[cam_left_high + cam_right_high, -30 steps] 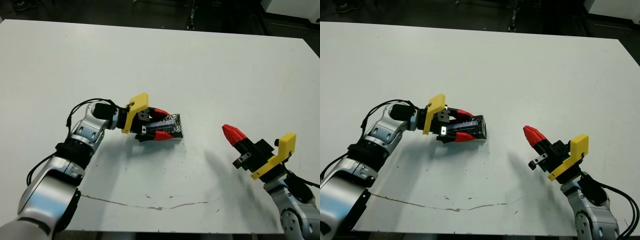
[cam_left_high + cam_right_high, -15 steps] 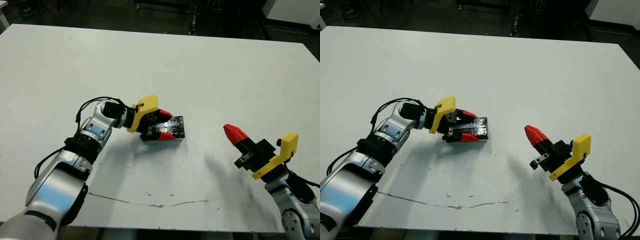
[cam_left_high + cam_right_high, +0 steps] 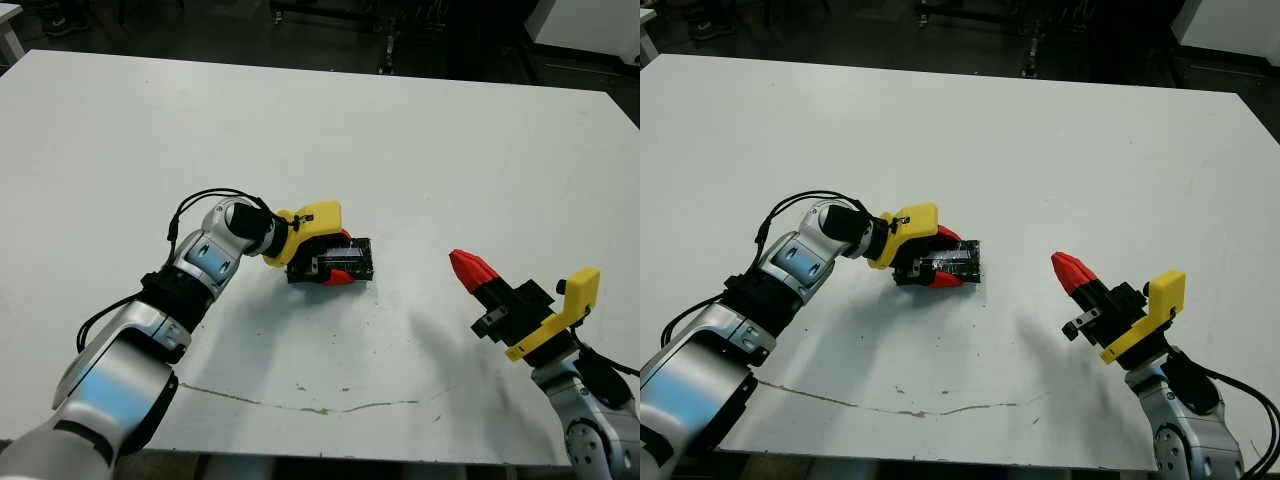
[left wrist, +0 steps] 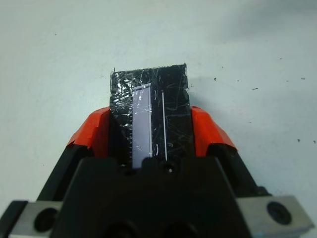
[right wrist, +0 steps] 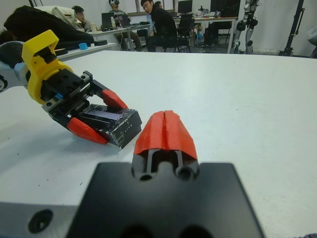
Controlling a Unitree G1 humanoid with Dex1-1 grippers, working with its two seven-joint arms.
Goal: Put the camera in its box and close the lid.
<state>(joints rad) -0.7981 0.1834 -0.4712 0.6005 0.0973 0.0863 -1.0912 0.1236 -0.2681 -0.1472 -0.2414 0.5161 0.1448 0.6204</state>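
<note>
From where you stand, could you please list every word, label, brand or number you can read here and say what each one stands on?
None can be read.
The black foil-wrapped box, held between the left gripper's red fingers: only crinkles and a pale glossy strip, no print.
The yellow gripper mounts and the right gripper: bare.
The white table: only specks and a thin dark scratch line.

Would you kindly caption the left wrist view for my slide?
Left gripper clamps the foil-lidded box on the white table.
</note>
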